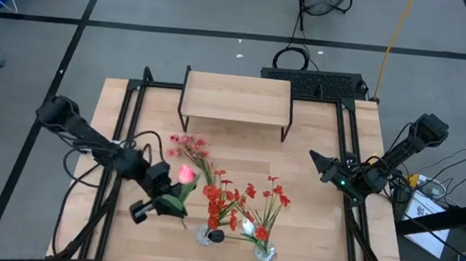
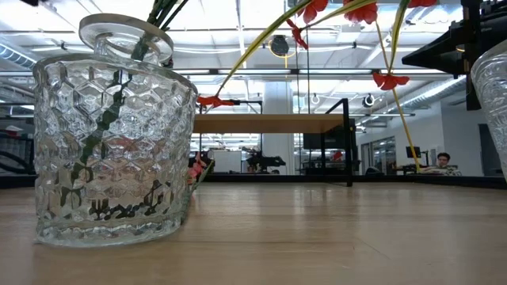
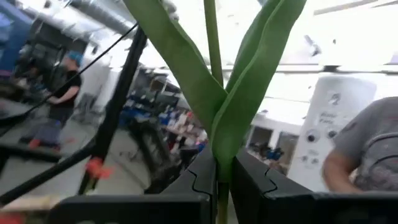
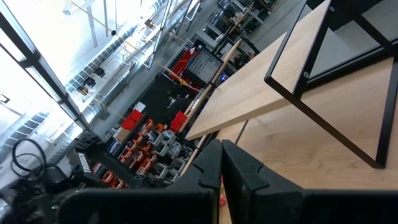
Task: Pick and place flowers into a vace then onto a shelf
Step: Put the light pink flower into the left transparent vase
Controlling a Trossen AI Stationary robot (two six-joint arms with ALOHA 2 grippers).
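My left gripper (image 1: pixel 168 194) is shut on a flower with a pink blossom (image 1: pixel 185 174) and broad green leaves (image 3: pixel 249 81), just left of the left glass vase (image 1: pixel 205 235). That vase (image 2: pixel 111 150) and a second vase (image 1: pixel 264 253) stand on their bases near the front edge, each with red flowers (image 1: pixel 225 199) in it. More pink flowers (image 1: pixel 189 148) lie flat on the table in front of the shelf (image 1: pixel 236 97). My right gripper (image 1: pixel 319 163) waits shut at the table's right side, empty. My left gripper pinches the flower's green stem (image 3: pixel 222 186) between its two fingers, just below where the leaves fork. The leaves and stem rise beyond the fingertips. In the high view the blossom stands off the gripper toward the table's far side.
The shelf (image 2: pixel 269 123) stands at the back middle on thin black legs (image 4: pixel 323 93). Black frame rails (image 1: pixel 129 113) run along both table sides. People show in the room beyond (image 3: pixel 367 155). Bare tabletop lies between the vases and the right arm (image 1: pixel 309 222).
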